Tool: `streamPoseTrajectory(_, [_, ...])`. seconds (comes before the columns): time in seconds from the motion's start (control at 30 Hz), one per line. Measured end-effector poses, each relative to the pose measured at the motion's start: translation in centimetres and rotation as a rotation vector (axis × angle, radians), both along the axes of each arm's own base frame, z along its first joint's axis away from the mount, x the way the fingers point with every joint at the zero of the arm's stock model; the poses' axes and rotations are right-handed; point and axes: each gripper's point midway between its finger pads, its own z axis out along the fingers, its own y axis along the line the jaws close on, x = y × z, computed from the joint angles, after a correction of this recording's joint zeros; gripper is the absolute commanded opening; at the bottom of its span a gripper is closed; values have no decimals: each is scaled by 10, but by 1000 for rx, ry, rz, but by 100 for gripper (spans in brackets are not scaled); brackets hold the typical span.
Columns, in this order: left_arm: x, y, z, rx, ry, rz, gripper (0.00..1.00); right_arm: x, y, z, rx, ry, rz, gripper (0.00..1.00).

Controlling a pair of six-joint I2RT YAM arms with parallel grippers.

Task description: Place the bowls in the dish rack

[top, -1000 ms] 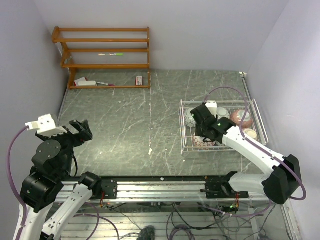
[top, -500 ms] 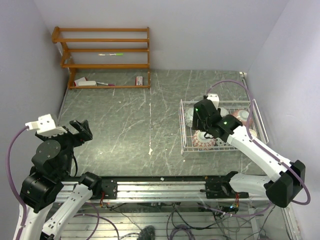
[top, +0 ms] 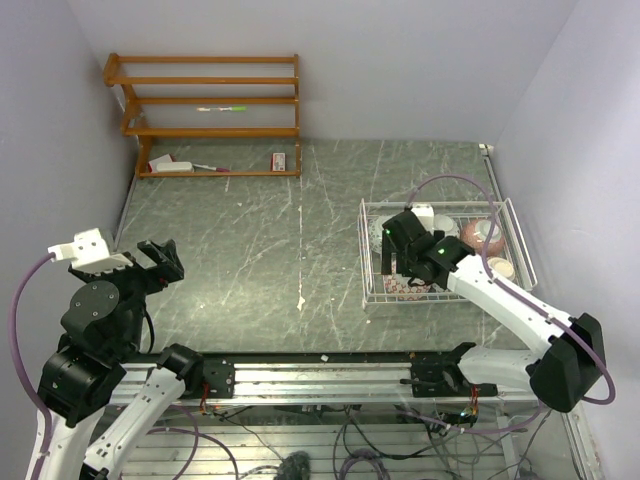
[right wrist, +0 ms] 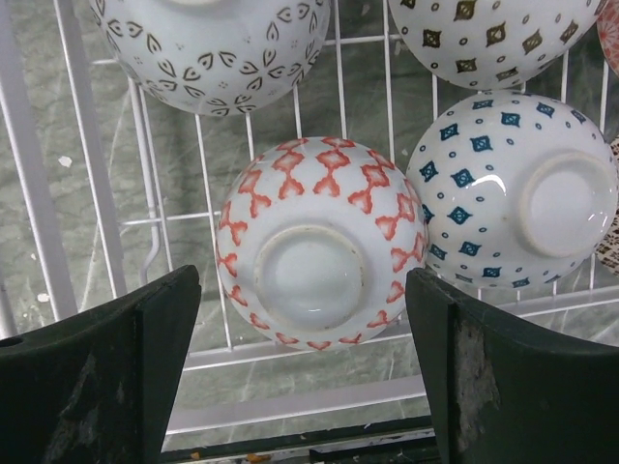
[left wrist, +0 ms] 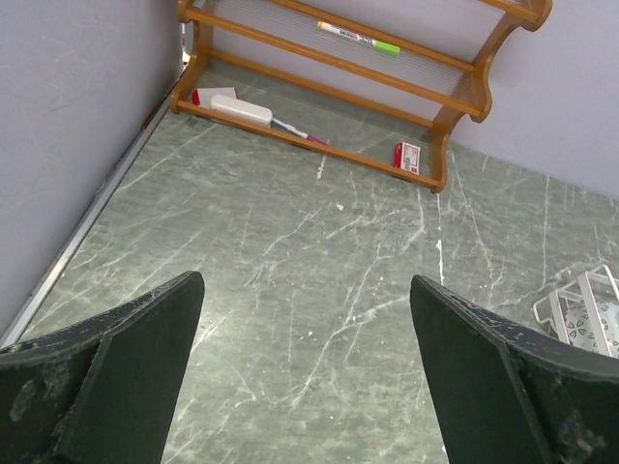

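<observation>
The white wire dish rack point(top: 364, 262) stands at the right of the table. Several bowls lie upside down in the dish rack point(right wrist: 280, 407): a red-patterned bowl point(right wrist: 319, 242), a blue-patterned one point(right wrist: 513, 193), a black-and-white one point(right wrist: 213, 48) and a beige-brown one point(right wrist: 493, 39). My right gripper point(right wrist: 302, 290) hangs open just above the red-patterned bowl, its fingers on either side and apart from it. From above, the right gripper point(top: 400, 255) covers the rack's left part, and a pink bowl point(top: 488, 232) shows at the rack's far right. The left gripper point(left wrist: 305, 290) is open and empty over bare table at the left point(top: 160, 262).
An orange wooden shelf point(top: 205, 115) stands against the far wall at the left, with a green-tipped marker point(left wrist: 358, 37) and small boxes point(left wrist: 407, 155) on it. A wall runs close along the rack's right side. The arms' mounting rail point(top: 320, 375) crosses the near edge.
The right gripper's jaws have spread wide and the red-patterned bowl now lies free in the rack. The right wrist stayed over the rack's left part. The left arm is still.
</observation>
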Motion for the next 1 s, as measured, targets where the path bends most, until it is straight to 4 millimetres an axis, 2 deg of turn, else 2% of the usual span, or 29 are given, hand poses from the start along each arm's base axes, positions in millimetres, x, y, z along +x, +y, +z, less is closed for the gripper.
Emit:
streamPoseTrajectory(0.33, [-1, 1, -1, 1, 2, 3, 99, -3, -3, -21, -31, 44, -3, 76])
streamPoseTrajectory(0.47, [-2, 3, -1, 2, 0, 10, 99, -1, -5, -20, -38, 34, -10, 61])
streamPoseTrajectory(0.73, [-2, 3, -1, 2, 0, 13, 99, 3, -7, -16, -41, 7, -19, 44])
streamPoseTrajectory(1.0, [-2, 4, -1, 2, 0, 16, 99, 1, -7, -14, -33, 11, -17, 38])
